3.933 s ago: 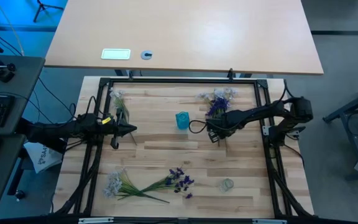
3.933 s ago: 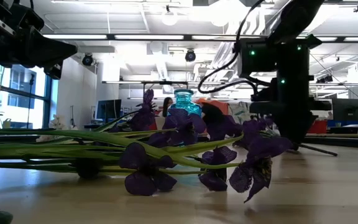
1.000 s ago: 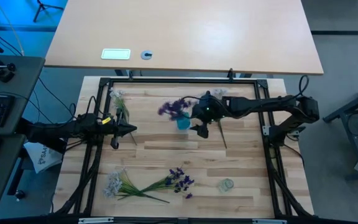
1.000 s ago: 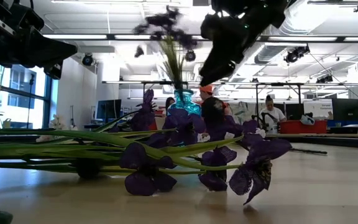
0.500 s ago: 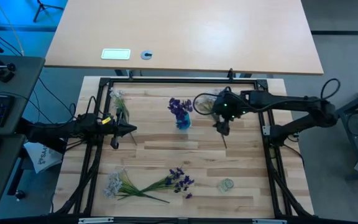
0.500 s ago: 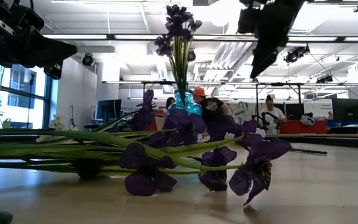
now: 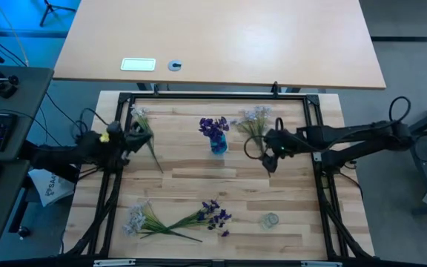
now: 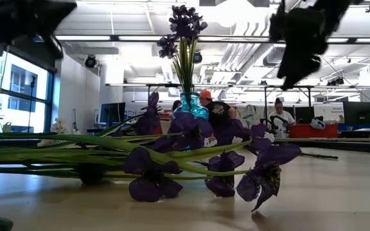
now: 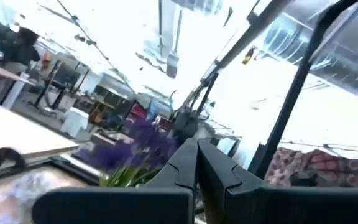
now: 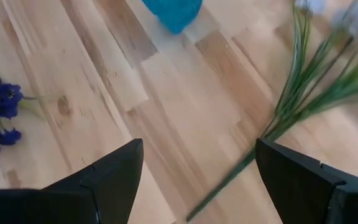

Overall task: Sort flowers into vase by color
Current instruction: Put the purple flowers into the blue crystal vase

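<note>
A blue vase (image 7: 218, 144) stands mid-table with a bunch of dark purple flowers (image 7: 213, 127) upright in it; the low view shows the bunch (image 8: 184, 38) rising from the vase (image 8: 191, 102). My right gripper (image 7: 270, 165) hangs open to the vase's right, above the stem of a pale sprig (image 7: 254, 119) that lies at the far right. Its wrist view shows the open gripper (image 10: 197, 180) over bare wood, the stem (image 10: 291, 106) beside it. My left gripper (image 7: 133, 136) is shut and raised at the far left, by another pale sprig (image 7: 142, 120).
Near the front edge lies a mixed bunch with pale blooms (image 7: 136, 219) and purple blooms (image 7: 216, 215). A small clear glass vase (image 7: 270, 219) stands at the near right. A black frame (image 7: 213, 96) rims the wooden table.
The purple bunch, tilted over the blue vase a second ago, now stands upright in it. My right gripper has drawn away from the vase toward the table's right edge and a little nearer. My left gripper has pulled back toward the left edge and tipped up.
</note>
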Robot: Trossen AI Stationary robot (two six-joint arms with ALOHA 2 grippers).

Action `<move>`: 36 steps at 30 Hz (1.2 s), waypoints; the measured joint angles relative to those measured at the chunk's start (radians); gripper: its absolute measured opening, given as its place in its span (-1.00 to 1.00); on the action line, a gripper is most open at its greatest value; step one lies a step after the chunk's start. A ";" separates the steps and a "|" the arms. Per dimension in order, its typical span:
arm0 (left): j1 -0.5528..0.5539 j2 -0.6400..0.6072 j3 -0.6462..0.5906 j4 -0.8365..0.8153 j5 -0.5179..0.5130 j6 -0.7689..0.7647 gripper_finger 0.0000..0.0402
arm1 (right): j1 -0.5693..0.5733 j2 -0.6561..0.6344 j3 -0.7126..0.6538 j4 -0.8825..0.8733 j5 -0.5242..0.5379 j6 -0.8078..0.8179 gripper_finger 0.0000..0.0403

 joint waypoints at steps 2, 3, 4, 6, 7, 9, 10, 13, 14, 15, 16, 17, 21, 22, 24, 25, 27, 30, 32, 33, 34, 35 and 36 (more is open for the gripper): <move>-0.003 0.071 0.106 -0.189 0.022 -0.004 -1.00 | 0.007 -0.024 -0.037 0.034 0.003 0.047 0.51; -0.006 0.124 0.172 -0.330 0.045 -0.019 -1.00 | 0.008 -0.033 -0.051 0.047 0.004 0.064 0.51; -0.011 0.189 0.237 -0.470 0.081 -0.031 -1.00 | 0.008 -0.042 -0.063 0.057 0.004 0.072 0.51; -0.028 0.332 0.367 -0.714 0.198 -0.046 -1.00 | 0.008 -0.055 -0.070 0.065 0.006 0.078 0.51; -0.043 0.404 0.427 -0.802 0.259 -0.046 -1.00 | 0.007 -0.060 -0.072 0.065 0.010 0.072 0.51; -0.092 0.534 0.533 -0.955 0.361 -0.047 -1.00 | 0.008 -0.064 -0.073 0.060 0.030 0.048 0.51; -0.128 0.594 0.573 -1.021 0.398 -0.047 -1.00 | 0.007 -0.065 -0.073 0.060 0.038 0.044 0.51; -0.265 0.738 0.637 -1.115 0.410 -0.041 -1.00 | 0.008 -0.064 -0.073 0.059 0.056 0.016 0.51; -0.315 0.773 0.639 -1.102 0.382 -0.052 -1.00 | 0.008 -0.063 -0.073 0.061 0.057 0.004 0.51; -0.364 0.807 0.637 -1.065 0.351 -0.070 -1.00 | 0.007 -0.063 -0.073 0.060 0.058 -0.006 0.51; -0.411 0.843 0.634 -1.011 0.317 -0.089 -1.00 | 0.008 -0.062 -0.074 0.056 0.058 -0.018 0.51; -0.453 0.880 0.631 -0.963 0.283 -0.108 -1.00 | 0.008 -0.062 -0.074 0.057 0.058 -0.026 0.51; -0.585 1.025 0.625 -0.814 0.206 -0.205 -1.00 | 0.007 -0.062 -0.074 0.052 0.059 -0.080 0.51; -0.611 1.058 0.625 -0.775 0.206 -0.231 -1.00 | 0.007 -0.062 -0.074 0.048 0.060 -0.095 0.51; -0.662 1.124 0.625 -0.686 0.209 -0.267 -1.00 | 0.007 -0.062 -0.074 0.039 0.062 -0.126 0.51; -0.687 1.156 0.625 -0.639 0.213 -0.272 -1.00 | 0.007 -0.062 -0.074 0.031 0.063 -0.141 0.51; -0.726 1.218 0.625 -0.540 0.228 -0.281 -1.00 | 0.007 -0.062 -0.074 0.027 0.072 -0.173 0.51; -0.751 1.313 0.625 -0.343 0.241 -0.310 -1.00 | 0.007 -0.062 -0.074 0.012 0.085 -0.199 0.51; -0.748 1.361 0.625 -0.224 0.240 -0.311 -1.00 | 0.007 -0.062 -0.074 0.003 0.085 -0.204 0.51; -0.743 1.379 0.626 -0.191 0.240 -0.322 -1.00 | 0.007 -0.062 -0.074 -0.004 0.085 -0.203 0.51; -0.739 1.394 0.626 -0.164 0.240 -0.344 -1.00 | 0.007 -0.062 -0.074 -0.006 0.085 -0.202 0.51; -0.735 1.410 0.626 -0.143 0.240 -0.367 -1.00 | 0.007 -0.062 -0.074 -0.007 0.085 -0.203 0.51; -0.732 1.423 0.626 -0.134 0.240 -0.388 -1.00 | 0.007 -0.062 -0.074 -0.007 0.085 -0.204 0.51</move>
